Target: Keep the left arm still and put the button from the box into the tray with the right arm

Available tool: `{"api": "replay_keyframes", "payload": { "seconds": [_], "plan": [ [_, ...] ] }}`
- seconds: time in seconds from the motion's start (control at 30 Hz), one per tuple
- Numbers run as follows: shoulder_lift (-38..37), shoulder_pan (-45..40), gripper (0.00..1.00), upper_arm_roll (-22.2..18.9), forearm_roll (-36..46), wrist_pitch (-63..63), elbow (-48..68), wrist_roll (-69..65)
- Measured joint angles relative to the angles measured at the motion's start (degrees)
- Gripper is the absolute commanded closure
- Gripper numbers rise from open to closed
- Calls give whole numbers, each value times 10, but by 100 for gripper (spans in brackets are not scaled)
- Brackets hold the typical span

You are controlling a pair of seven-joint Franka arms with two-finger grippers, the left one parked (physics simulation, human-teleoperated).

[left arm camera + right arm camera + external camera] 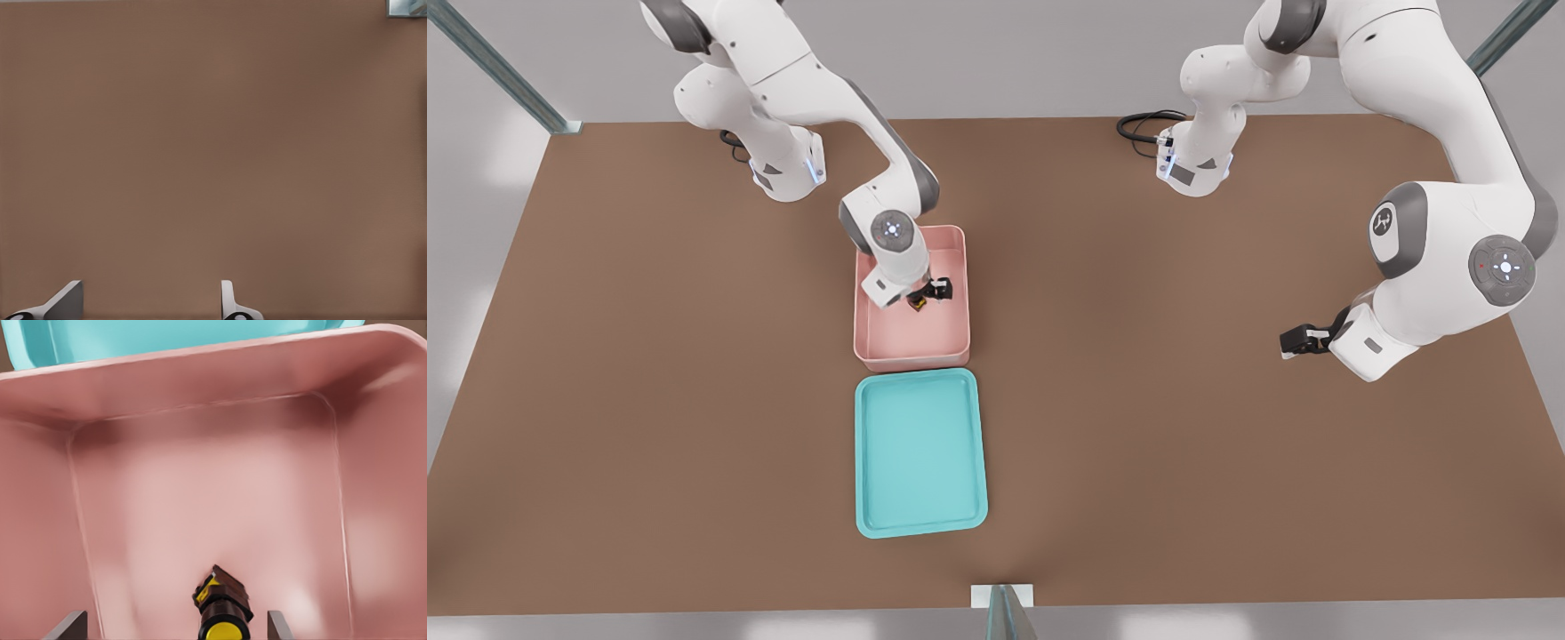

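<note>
The pale pink box stands mid-table, and just in front of it lies the teal tray. Inside the box sits the button, a yellow cap on a dark base. My gripper is lowered into the box right over it. In the right wrist view the button lies on the pink floor between the two fingers, which stand wide apart and do not touch it. The gripper is open. The box wall rises ahead, with the tray's edge showing beyond it.
The parked arm hangs over the table at the front view's right, far from both containers. Brown tabletop surrounds the box and tray. Metal frame posts stand at the table's edges.
</note>
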Motion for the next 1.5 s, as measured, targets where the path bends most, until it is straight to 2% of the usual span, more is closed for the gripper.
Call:
{"api": "replay_keyframes", "payload": {
  "seconds": [0.43,0.97,1.0,1.03,1.07,1.17,1.27,1.33,1.43,1.5],
  "plan": [
    [3,0,0,-2,-20,87,-55,91],
    [10,7,0,10,-22,113,-96,136],
    [9,7,4,10,-21,113,-96,138],
    [9,7,16,10,-21,113,-96,140],
    [9,7,17,10,-21,113,-96,142],
    [10,7,35,10,-21,114,-96,146],
    [10,7,42,10,-21,114,-96,150],
    [10,6,51,10,-20,114,-96,153],
    [10,6,59,10,-19,115,-96,155],
    [7,6,59,10,-18,115,-96,156]
  ]
}}
